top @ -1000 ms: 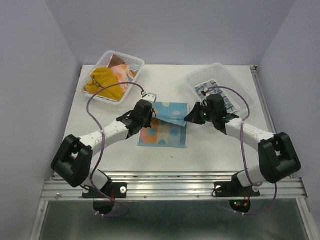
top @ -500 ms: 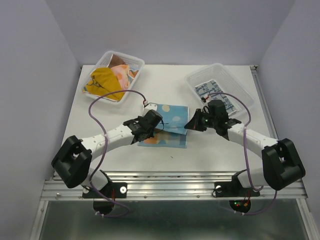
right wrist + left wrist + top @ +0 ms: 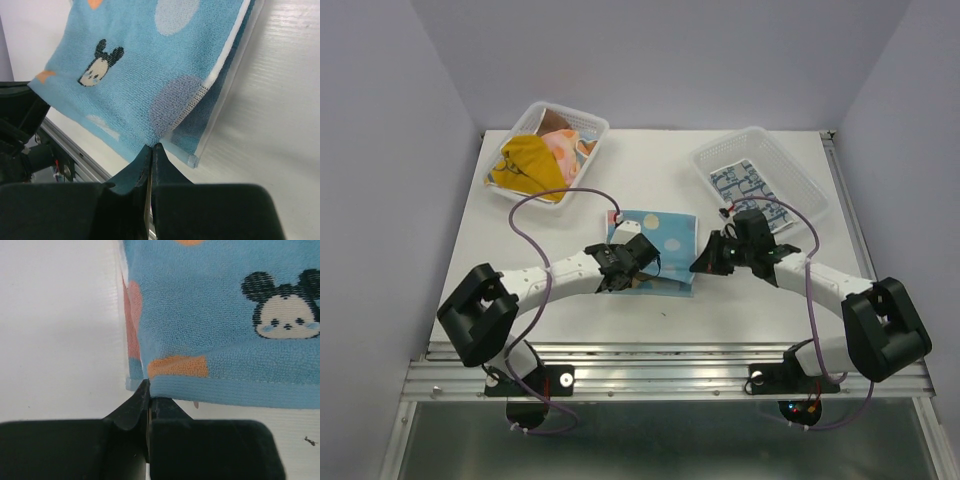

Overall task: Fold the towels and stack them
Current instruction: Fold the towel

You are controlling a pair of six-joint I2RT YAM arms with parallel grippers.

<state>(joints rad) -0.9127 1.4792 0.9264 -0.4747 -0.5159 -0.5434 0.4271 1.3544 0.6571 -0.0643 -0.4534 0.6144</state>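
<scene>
The left pincer (image 3: 148,399) and right pincer (image 3: 151,151) each clamp a near corner of the light blue towel (image 3: 660,232), mid-fold at mid-bench (image 3: 620,160). The next move probably calls for matching the edges, then releasing. Beyond the towel, the left basket (image 3: 601,126) holds crumpled towels (image 3: 532,165).

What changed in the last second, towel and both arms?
The left gripper and right gripper carried the held edge of the blue towel toward the near side and laid it over the lower half, so the fold is nearly closed. Nothing was taken hold of or let go: both jaws stay shut on the towel. The left basket and right basket did not move.
</scene>
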